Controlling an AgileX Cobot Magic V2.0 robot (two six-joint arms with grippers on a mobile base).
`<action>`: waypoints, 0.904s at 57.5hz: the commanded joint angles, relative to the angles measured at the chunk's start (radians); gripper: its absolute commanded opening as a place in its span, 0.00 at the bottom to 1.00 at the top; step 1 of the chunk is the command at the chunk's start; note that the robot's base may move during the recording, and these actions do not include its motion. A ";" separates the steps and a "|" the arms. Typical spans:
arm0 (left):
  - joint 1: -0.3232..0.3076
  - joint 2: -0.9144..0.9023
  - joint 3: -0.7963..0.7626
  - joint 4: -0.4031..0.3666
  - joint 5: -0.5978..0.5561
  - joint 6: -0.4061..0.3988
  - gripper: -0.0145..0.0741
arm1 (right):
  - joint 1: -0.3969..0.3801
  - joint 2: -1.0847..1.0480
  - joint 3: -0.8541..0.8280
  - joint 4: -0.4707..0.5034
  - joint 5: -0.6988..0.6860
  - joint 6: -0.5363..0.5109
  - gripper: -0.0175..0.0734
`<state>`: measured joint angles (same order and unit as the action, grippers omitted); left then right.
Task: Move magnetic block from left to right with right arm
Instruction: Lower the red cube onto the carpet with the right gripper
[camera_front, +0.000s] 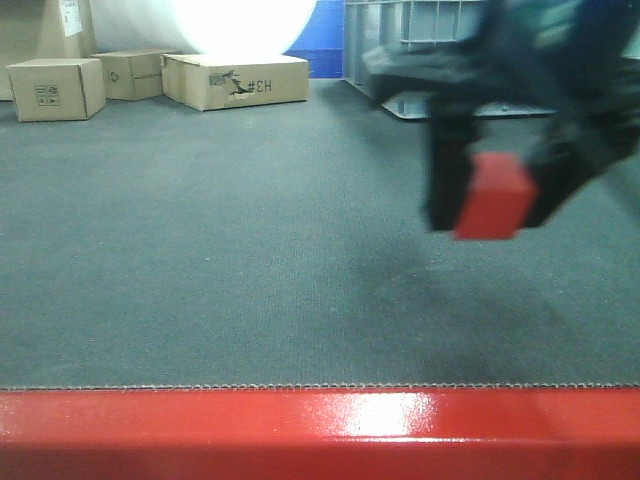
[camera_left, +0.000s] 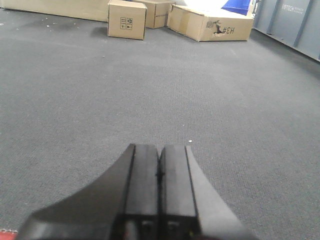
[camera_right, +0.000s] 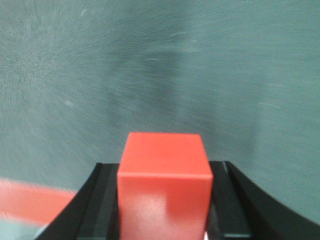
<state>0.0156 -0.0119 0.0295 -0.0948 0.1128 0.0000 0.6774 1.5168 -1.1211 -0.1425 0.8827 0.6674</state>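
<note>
The magnetic block (camera_front: 493, 198), a small plain red cube, hangs above the grey carpet at the right of the front view, blurred by motion. My right gripper (camera_front: 490, 205) is shut on it, its black fingers on either side. From the right wrist view the magnetic block (camera_right: 164, 186) fills the space between the two black fingers (camera_right: 102, 200), high over the carpet. My left gripper (camera_left: 160, 165) shows only in its own wrist view, high over the carpet, jaws pressed together with nothing between them.
Brown cardboard boxes (camera_front: 235, 79) stand at the far left back, seen too from the left wrist (camera_left: 126, 19). A grey crate (camera_front: 420, 50) and a blue bin (camera_front: 318, 45) stand at the back right. A red bar (camera_front: 320, 425) runs along the near edge.
</note>
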 joint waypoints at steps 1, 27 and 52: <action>0.001 -0.010 0.008 -0.007 -0.087 0.000 0.02 | 0.022 0.068 -0.135 -0.021 0.048 0.016 0.44; 0.001 -0.010 0.008 -0.007 -0.087 0.000 0.02 | 0.073 0.446 -0.586 0.143 0.293 0.025 0.44; 0.001 -0.010 0.008 -0.007 -0.087 0.000 0.02 | 0.075 0.475 -0.612 0.164 0.293 0.049 0.80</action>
<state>0.0156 -0.0119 0.0295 -0.0948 0.1128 0.0000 0.7545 2.0521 -1.6998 0.0363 1.1722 0.7100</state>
